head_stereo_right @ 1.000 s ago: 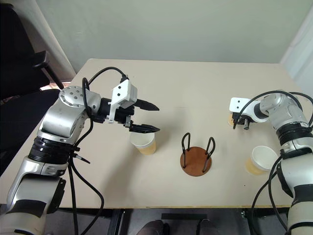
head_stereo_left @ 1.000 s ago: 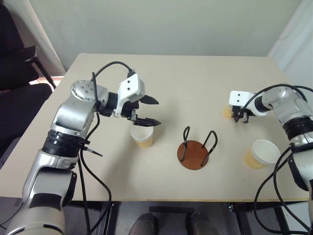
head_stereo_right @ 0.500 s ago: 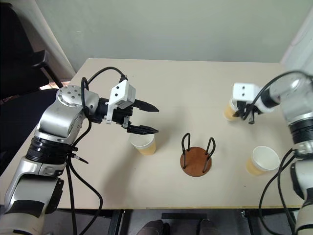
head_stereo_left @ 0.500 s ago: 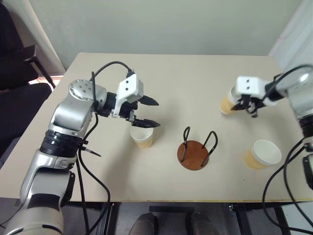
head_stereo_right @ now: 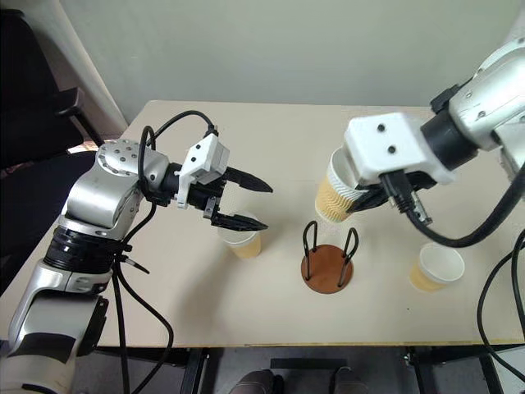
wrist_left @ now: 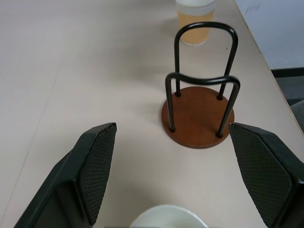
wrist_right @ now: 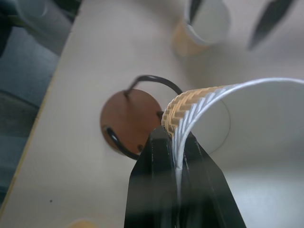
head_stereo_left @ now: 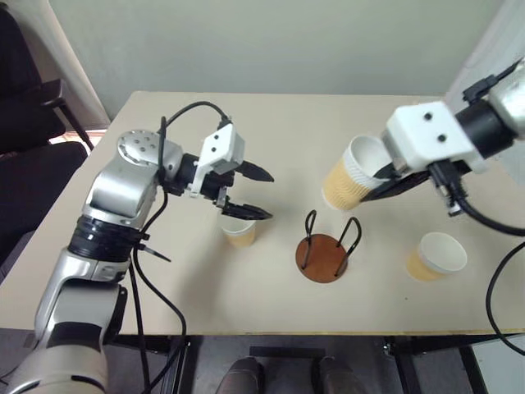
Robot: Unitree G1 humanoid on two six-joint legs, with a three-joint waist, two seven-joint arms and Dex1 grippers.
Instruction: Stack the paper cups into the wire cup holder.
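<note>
right gripper [wrist_right: 178,149]: i see it pinched on the rim of a paper cup [head_stereo_left: 349,182], aloft, tilted.
holder [head_stereo_left: 322,256]: on the table [head_stereo_left: 287,131], at 7 o'clock from the held cup.
left gripper [head_stereo_left: 254,193]: fingers spread wide, empty, above a second cup [head_stereo_left: 238,231].
third cup [head_stereo_left: 436,255]: at 3 o'clock from the holder.

Three tan paper cups with white insides. One [head_stereo_left: 349,182] hangs tilted in the air, up beside the wire cup holder [head_stereo_left: 326,249] and above it, pinched at its rim. A second [head_stereo_left: 237,230] stands upright to the holder's left, a third [head_stereo_left: 435,255] upright to its right (both well apart from it). The holder itself, a reddish-brown disc with two black wire loops, stands upright with no cup inside.
</note>
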